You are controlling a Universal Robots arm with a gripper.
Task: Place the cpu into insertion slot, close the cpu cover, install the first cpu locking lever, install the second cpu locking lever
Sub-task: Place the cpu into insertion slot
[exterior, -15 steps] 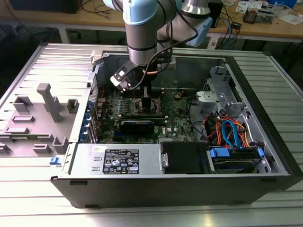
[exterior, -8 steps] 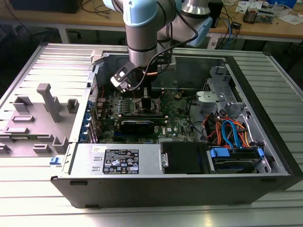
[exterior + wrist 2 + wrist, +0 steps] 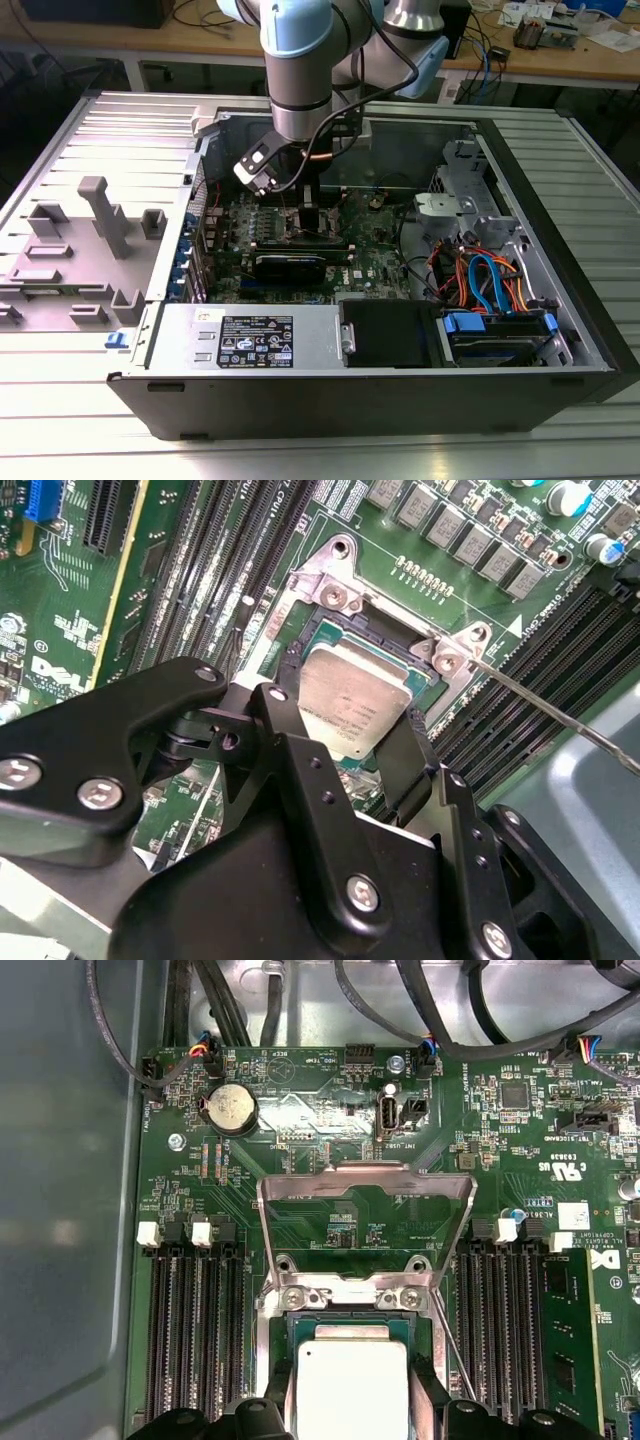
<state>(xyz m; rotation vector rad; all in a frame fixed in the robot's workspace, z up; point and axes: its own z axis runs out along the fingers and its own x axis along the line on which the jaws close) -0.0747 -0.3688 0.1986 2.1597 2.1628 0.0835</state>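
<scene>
Gripper (image 3: 350, 715) is pinching the cpu (image 3: 352, 1380) by two opposite edges. The chip is lying in or just over the insertion slot (image 3: 345, 630); I cannot tell if it is seated. The cpu cover (image 3: 440, 1185) is standing raised beyond. Risk: a tilted or off-square release could bend the socket contacts.

From here, the black two-fingered gripper (image 3: 350, 708) has its fingers (image 3: 290, 715) closed against opposite edges of the small square silver-grey metal-topped cpu (image 3: 352, 680). The cpu sits in the dark-rimmed square insertion slot (image 3: 350, 630). A thin silver wire lever (image 3: 540, 702) slants away over the green circuit board (image 3: 330, 540), past long black memory slots (image 3: 530, 650).
</scene>
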